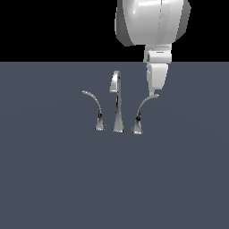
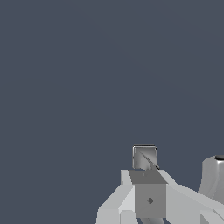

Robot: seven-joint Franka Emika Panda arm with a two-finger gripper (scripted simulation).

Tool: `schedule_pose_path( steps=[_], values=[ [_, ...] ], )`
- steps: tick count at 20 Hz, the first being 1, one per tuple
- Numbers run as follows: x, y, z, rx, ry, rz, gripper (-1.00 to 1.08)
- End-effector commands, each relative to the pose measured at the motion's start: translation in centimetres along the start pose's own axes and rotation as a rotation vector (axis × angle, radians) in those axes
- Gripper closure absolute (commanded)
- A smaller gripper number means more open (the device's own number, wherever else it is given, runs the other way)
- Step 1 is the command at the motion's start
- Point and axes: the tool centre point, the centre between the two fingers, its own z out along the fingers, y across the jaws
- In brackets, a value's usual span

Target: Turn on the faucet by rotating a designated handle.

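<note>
You see flat slate-grey surface (image 1: 53, 179) filling lower scene, black void behind. White arm (image 1: 152, 20) hangs from above on exterior view's right. Chrome faucet (image 1: 117, 103) stands mid-surface: tall tapered spout, hooked top. Thinner curved lever (image 1: 94, 105) on exterior view's left. Handle (image 1: 142, 111), thicker curved lever, flared base, on exterior view's right. Pincer (image 1: 155, 89) sits at handle's upper tip; cannot tell whether spread or pressed together.

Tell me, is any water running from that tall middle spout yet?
No water shows. The spout stands upright with nothing at its hooked top; the gripper is only at the handle tip.
</note>
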Motion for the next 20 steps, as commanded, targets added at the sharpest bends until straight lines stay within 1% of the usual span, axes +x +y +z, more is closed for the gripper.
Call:
schedule_pose_path(
  steps=[1,14,15,16,20],
  values=[
    [0.1,0.3,0.0,0.000,0.000,0.000,1.08],
    [1.8,4.2,0.0,0.000,0.000,0.001,1.08],
    [1.8,4.2,0.0,0.000,0.000,0.001,1.08],
    [0.9,3.3,0.0,0.011,-0.002,-0.010,1.08],
    [0.7,4.6,0.0,0.009,-0.002,-0.007,1.08]
  ],
)
